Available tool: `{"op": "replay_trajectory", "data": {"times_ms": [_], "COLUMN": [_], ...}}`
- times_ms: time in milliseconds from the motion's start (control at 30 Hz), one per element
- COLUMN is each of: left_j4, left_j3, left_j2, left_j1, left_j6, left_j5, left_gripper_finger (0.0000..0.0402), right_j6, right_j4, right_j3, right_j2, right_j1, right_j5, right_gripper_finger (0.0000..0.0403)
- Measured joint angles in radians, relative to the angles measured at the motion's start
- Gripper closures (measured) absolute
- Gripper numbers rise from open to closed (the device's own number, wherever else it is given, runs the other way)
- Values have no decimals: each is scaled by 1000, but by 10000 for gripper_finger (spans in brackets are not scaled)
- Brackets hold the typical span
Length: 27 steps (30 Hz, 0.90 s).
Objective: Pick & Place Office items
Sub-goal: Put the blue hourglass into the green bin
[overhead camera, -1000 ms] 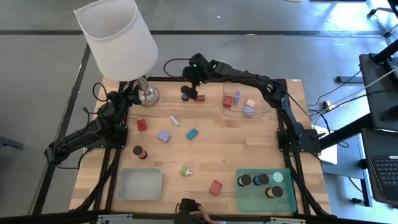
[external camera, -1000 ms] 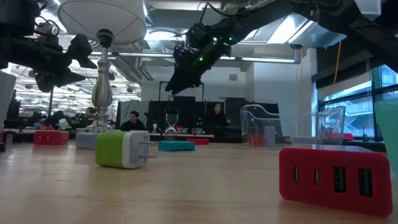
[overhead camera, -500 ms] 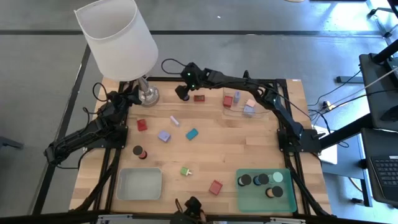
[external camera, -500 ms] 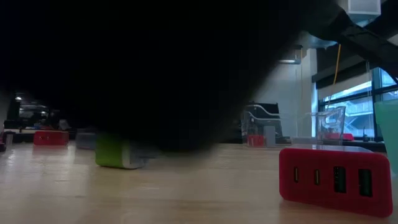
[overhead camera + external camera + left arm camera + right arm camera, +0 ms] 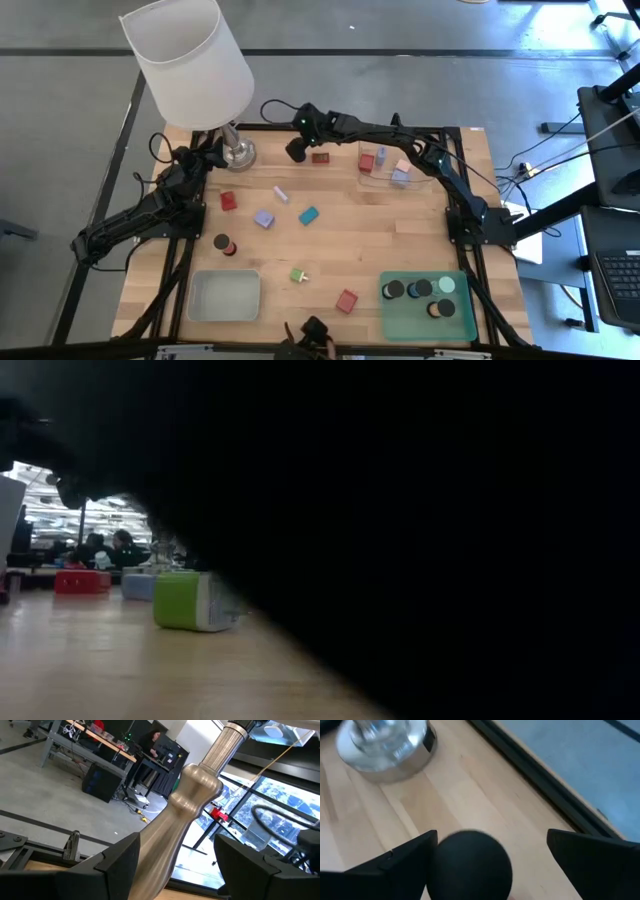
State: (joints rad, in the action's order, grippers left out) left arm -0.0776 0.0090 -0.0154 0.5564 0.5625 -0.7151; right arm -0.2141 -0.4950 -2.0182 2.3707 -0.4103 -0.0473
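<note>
Straddling a dark cylinder (image 5: 468, 865) near the lamp base (image 5: 385, 742), the right pincer (image 5: 487, 865) stands apart, unclamped.

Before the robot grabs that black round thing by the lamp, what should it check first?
1. Right gripper over the black round piece: ok, the piece sits between its fingers in the right wrist view.
2. Fingers wide enough: ok, they stand open on both sides.
3. Room from the lamp base: ok, bare wood lies between.
4. Red block out of the way: ok, beside the gripper, apart.
5. Left gripper: ok, part open, short of the lamp stem.
6. Low view: cannot tell, something dark blocks it.
</note>
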Motion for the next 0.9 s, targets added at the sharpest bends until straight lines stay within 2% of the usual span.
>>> {"op": "replay_trajectory", "data": {"times_ms": [300, 600, 900], "left_j4": [0, 0, 0], "left_j3": [0, 0, 0], "left_j2": [0, 0, 0], "left_j1": [0, 0, 0], "left_j6": [0, 0, 0], "left_j5": [0, 1, 1], "left_gripper_finger": [151, 151, 151], "right_j6": [60, 92, 27], "right_j4": [-25, -47, -52], "right_j3": [0, 0, 0], "right_j2": [0, 0, -47], "right_j1": [0, -9, -28], "right_j5": [-20, -51, -4], "right_gripper_finger": [81, 194, 194]}}
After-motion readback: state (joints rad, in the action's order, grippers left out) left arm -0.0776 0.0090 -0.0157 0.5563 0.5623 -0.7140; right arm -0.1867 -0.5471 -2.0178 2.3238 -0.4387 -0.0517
